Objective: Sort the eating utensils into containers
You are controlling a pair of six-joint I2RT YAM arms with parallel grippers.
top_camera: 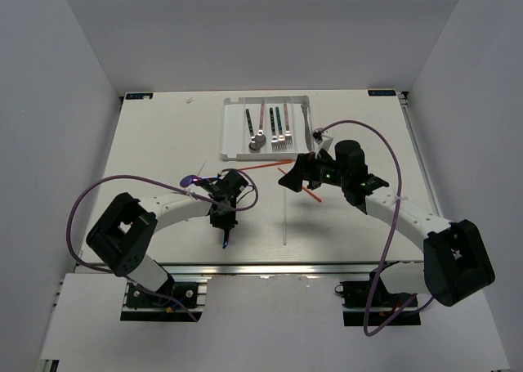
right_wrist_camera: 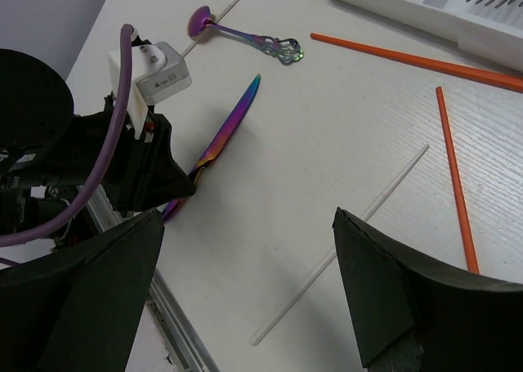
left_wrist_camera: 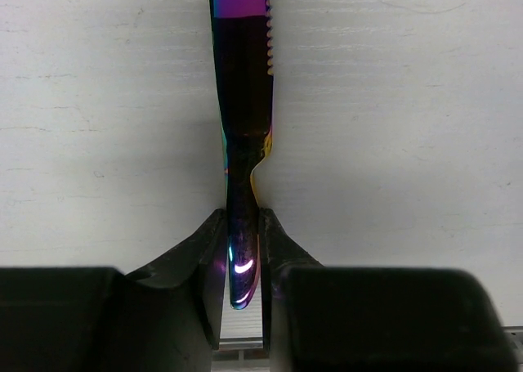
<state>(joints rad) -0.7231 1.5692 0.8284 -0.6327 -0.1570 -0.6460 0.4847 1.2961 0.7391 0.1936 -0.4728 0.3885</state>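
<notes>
My left gripper [left_wrist_camera: 243, 241] is shut on the handle of an iridescent purple knife [left_wrist_camera: 243, 102], whose serrated blade lies on the table pointing away from the near edge. From above, only the knife's handle end [top_camera: 225, 241] shows below the left gripper [top_camera: 223, 225]. My right gripper [right_wrist_camera: 247, 225] hangs open over bare table, with nothing between its fingers. It hovers mid-table [top_camera: 290, 176], just below the tray. The white divided tray [top_camera: 267, 100] at the back holds two spoons, several forks and a knife.
An iridescent spoon [right_wrist_camera: 237, 34] lies left of the knife tip. Two orange chopsticks [right_wrist_camera: 409, 59] [right_wrist_camera: 455, 184] lie below the tray. A thin white chopstick [right_wrist_camera: 343, 245] runs across the table under the right gripper. The table's near rail is close behind the left gripper.
</notes>
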